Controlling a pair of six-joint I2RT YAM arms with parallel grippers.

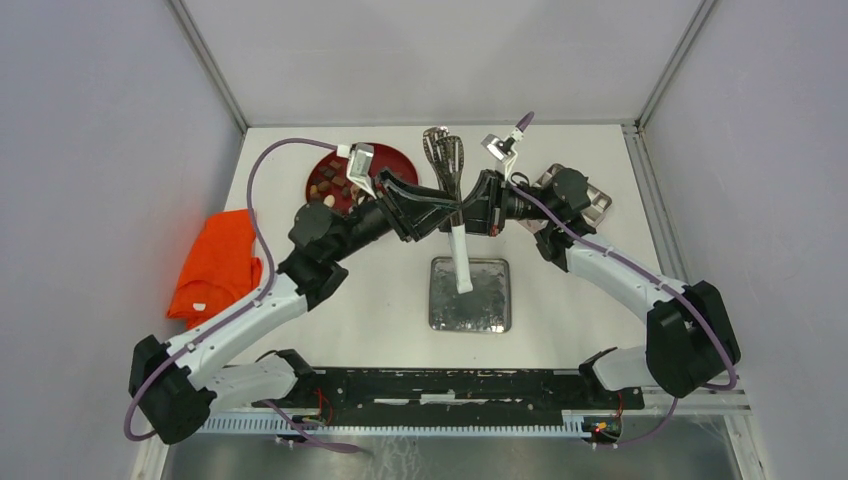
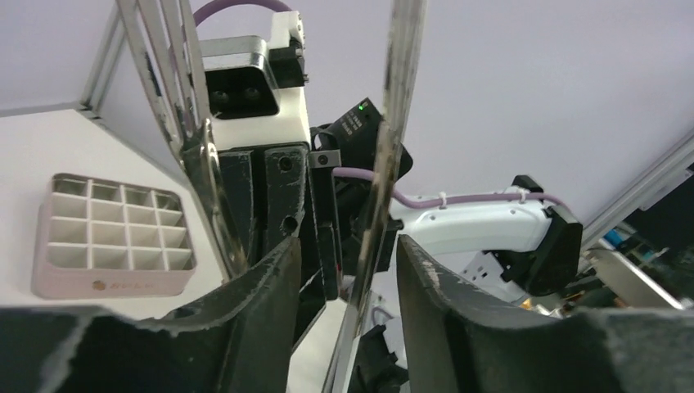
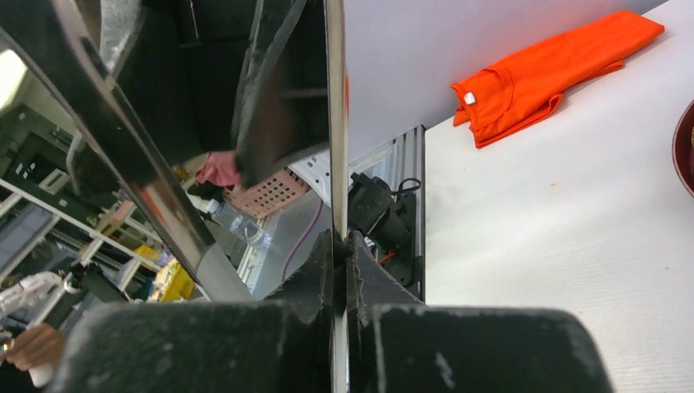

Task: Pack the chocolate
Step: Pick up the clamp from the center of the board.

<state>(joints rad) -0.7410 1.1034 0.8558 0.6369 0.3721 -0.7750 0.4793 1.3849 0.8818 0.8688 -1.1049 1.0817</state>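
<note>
The chocolate [image 1: 331, 184], several small brown and cream pieces, lies on the dark-red plate [image 1: 402, 162] at the back left. Metal tongs [image 1: 458, 252] with a white handle end are held up over the table's middle, tips pointing to the back. My right gripper [image 1: 466, 213] is shut on one thin arm of the tongs [image 3: 335, 123], as the right wrist view [image 3: 342, 242] shows. My left gripper [image 1: 436, 214] is open, its jaws on either side of a tong arm [image 2: 391, 123] in the left wrist view [image 2: 348, 246]. The pale grid box [image 2: 114, 237] stands empty; my right arm partly hides it in the top view [image 1: 598, 206].
A flat metal tray [image 1: 494, 300] lies in the middle near the front, under the tongs' handle. An orange cloth [image 1: 215, 265] lies at the left edge and shows in the right wrist view [image 3: 556, 57]. Walls close the table at the back and sides.
</note>
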